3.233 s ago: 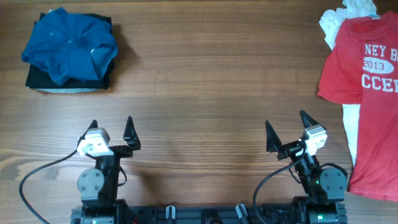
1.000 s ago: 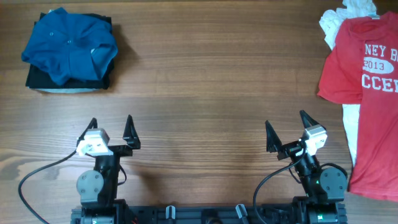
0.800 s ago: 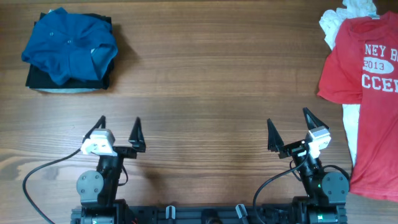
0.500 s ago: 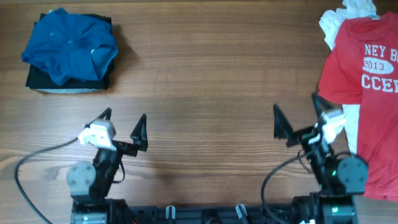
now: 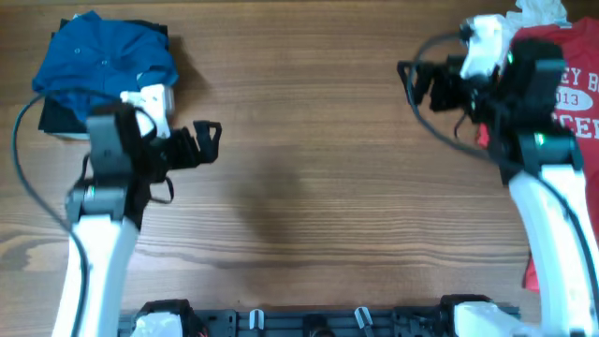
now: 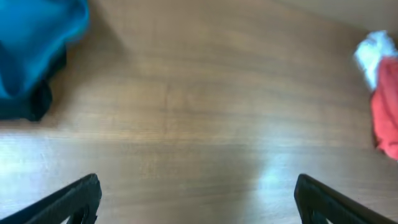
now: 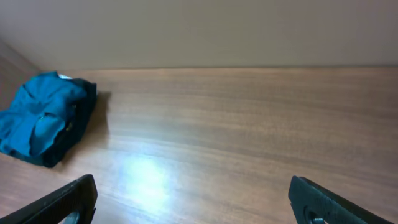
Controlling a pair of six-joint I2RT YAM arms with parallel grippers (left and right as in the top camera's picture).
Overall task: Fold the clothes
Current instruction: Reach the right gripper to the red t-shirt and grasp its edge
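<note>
Overhead view of a wooden table (image 5: 309, 140) with two robot arms reaching up from the bottom edge.

At the upper left lies a crumpled blue garment (image 5: 103, 51) on top of a dark garment (image 5: 54, 117). The pile is cut off by nothing, but the left arm (image 5: 98, 220) covers its lower right corner, so its edge there cannot be seen. A pale layer shows faintly under the dark one; what it is cannot be made out.

Just right of the pile, the left gripper (image 5: 208, 142) hangs over bare wood with its jaws spread wide, holding nothing. In its own wrist camera only the dark tips of the jaws show, in the two lower corners, and the picture is blurred.

The middle of the table is plain wood grain.

At the upper right, the right gripper (image 5: 418, 82) is also blurred, jaws wide apart and empty, over bare wood beside the clothes. Behind the right arm (image 5: 552, 197) lies a red T-shirt (image 5: 573, 126). The arm hides much of it and the frame's right edge cuts it off; only scraps of white lettering show. A white garment (image 5: 540, 11) peeks out at the top edge, mostly hidden.
</note>
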